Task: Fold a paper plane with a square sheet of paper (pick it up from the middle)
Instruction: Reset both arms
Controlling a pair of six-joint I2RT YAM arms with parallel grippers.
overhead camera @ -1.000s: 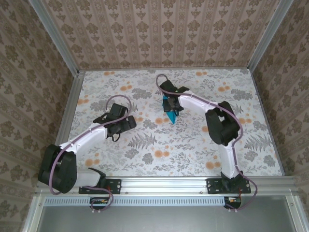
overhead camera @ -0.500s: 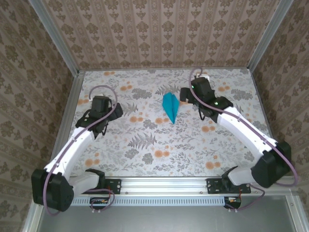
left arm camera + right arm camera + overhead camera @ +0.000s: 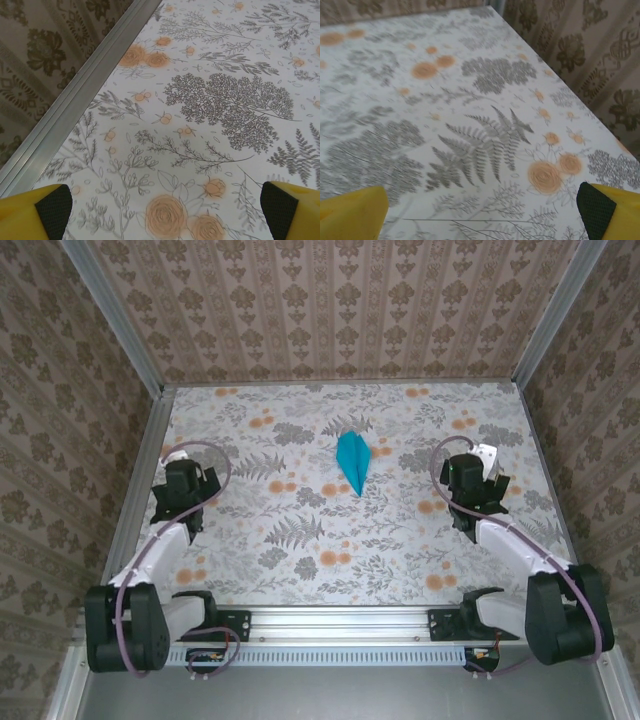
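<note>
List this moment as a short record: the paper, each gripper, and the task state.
paper plane: teal folded dart, lying on the table, centre towards the far side, tip pointing at the arm bases
left gripper: open, empty, above the table's left edge
right gripper: open, empty, above the table's right side
contact: neither gripper touches the plane
task state: plane looks folded and set down

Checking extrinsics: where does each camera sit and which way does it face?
Top external: above, behind the bases, looking down on table, paper plane, left arm, right arm.
Left wrist: low by the left rail, facing along it; open left gripper at bottom corners.
Right wrist: low, facing the far-right corner; open right gripper likewise.
Shared: all see the floral table.
</note>
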